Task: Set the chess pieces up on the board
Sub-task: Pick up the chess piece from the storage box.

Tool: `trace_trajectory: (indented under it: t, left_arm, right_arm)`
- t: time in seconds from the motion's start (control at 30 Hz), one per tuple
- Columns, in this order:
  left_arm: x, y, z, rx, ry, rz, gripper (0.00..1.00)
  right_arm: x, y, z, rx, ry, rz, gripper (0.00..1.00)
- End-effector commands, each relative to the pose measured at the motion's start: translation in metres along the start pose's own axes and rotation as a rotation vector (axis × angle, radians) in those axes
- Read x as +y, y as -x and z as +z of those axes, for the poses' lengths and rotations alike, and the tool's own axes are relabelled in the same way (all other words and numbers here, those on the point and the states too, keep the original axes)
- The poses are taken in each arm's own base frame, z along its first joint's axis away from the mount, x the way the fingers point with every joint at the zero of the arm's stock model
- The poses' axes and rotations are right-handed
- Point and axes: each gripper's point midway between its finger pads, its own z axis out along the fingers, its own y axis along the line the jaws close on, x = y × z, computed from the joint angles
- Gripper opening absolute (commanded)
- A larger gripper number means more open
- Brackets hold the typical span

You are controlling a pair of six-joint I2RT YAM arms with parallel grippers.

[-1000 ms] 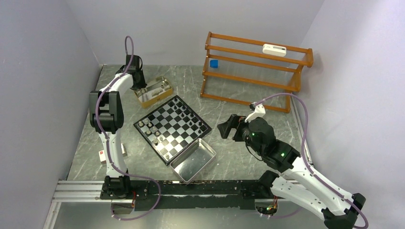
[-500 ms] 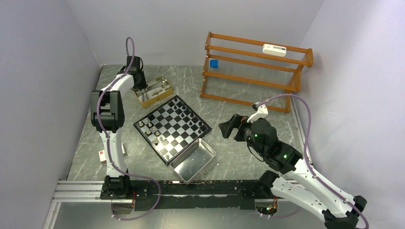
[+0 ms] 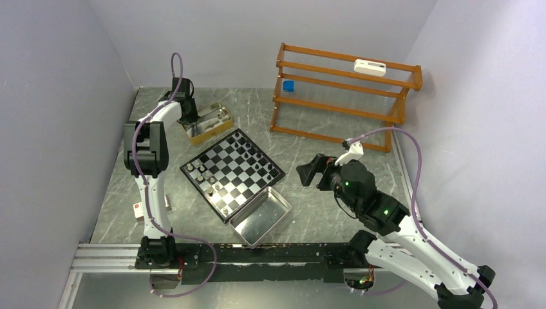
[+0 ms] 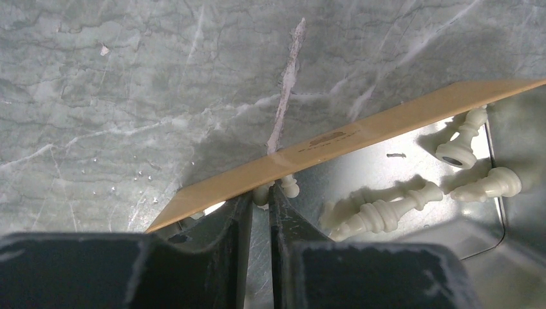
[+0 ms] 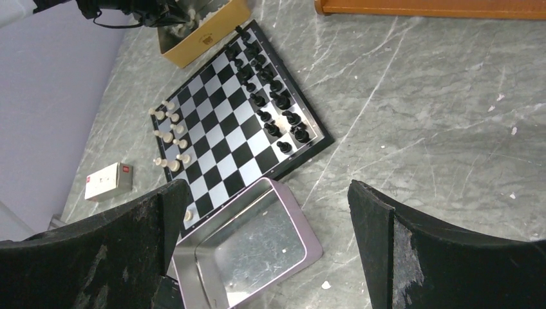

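The top camera looks down over the grey marbled table from its near edge. The left wrist camera hugs the gold-coloured box; the right wrist one, farther off, shares the black-and-white checkered chessboard (and box) with the top view.

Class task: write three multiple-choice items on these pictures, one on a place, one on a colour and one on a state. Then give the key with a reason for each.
1. The left pincer is at:
A. the metal tray
B. the gold box
C. the board

2. The chess pieces lying in the gold box are:
A. cream
B. black
C. red

3. The jaws of the right pincer stand:
A. shut on a piece
B. shut on nothing
C. wide open, empty

Key:
1 B, the left wrist view shows its fingers right at the box wall.
2 A, only cream pieces show on the box floor.
3 C, the right wrist view shows a wide gap between its fingers with nothing in it.
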Motion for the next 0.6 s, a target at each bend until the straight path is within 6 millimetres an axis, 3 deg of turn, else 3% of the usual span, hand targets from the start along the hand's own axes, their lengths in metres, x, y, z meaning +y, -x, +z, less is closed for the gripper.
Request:
trace_trajectory:
  t: [0.0, 0.57]
  left_arm:
    - [-0.001, 0.010, 0.003, -0.035, -0.010, -0.013, 0.18]
    - [-0.002, 0.007, -0.018, -0.019, 0.016, -0.002, 0.14]
  right_arm:
    - [-0.003, 0.005, -0.002, -0.027, -0.012, -0.002, 1.00]
    - [-0.003, 0.007, -0.006, -0.038, -0.002, 0.008, 1.00]
